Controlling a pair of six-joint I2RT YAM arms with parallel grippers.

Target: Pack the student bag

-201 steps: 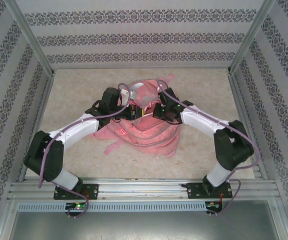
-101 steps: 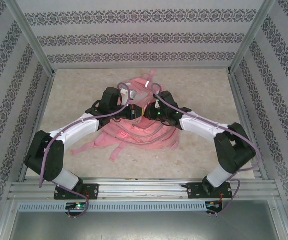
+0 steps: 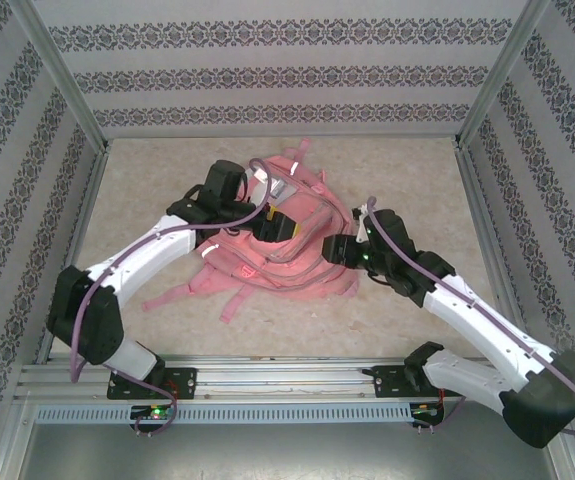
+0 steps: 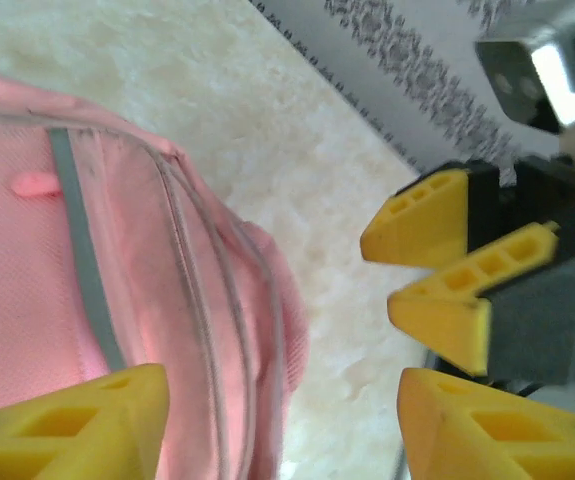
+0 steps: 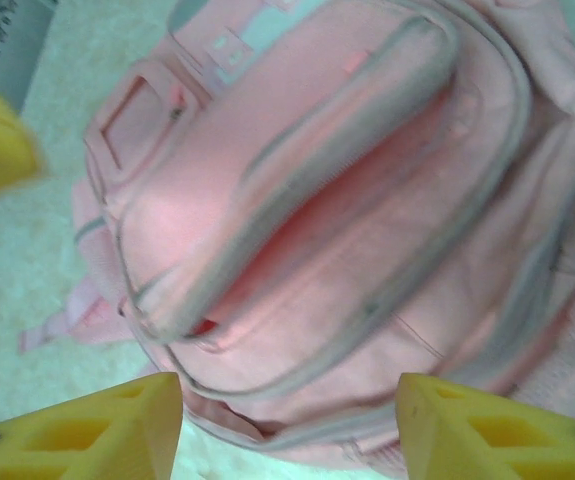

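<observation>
The student bag [image 3: 292, 268], a big soft pink backpack with grey zip lines, lies slumped in the middle of the table. My left gripper [image 3: 279, 224] hovers over its upper part with yellow fingers apart and nothing between them. In the left wrist view the bag's edge [image 4: 117, 270] passes under the open left gripper [image 4: 282, 430], and the right gripper's yellow fingertips [image 4: 437, 285] show opposite. My right gripper [image 3: 338, 247] stands open at the bag's right side. The right wrist view looks down on the bag's front pockets [image 5: 317, 200] above the open right gripper [image 5: 292, 430].
Pink straps [image 3: 172, 296] trail from the bag toward the near left. The beige tabletop [image 3: 422, 185] is walled by patterned panels [image 3: 547, 170] and aluminium posts on three sides. A metal rail [image 3: 287, 378] runs along the near edge.
Both grippers have opened and let go of the bag, which has sagged flat. The right arm has drawn back to the right and nearer; the left gripper has risen slightly.
</observation>
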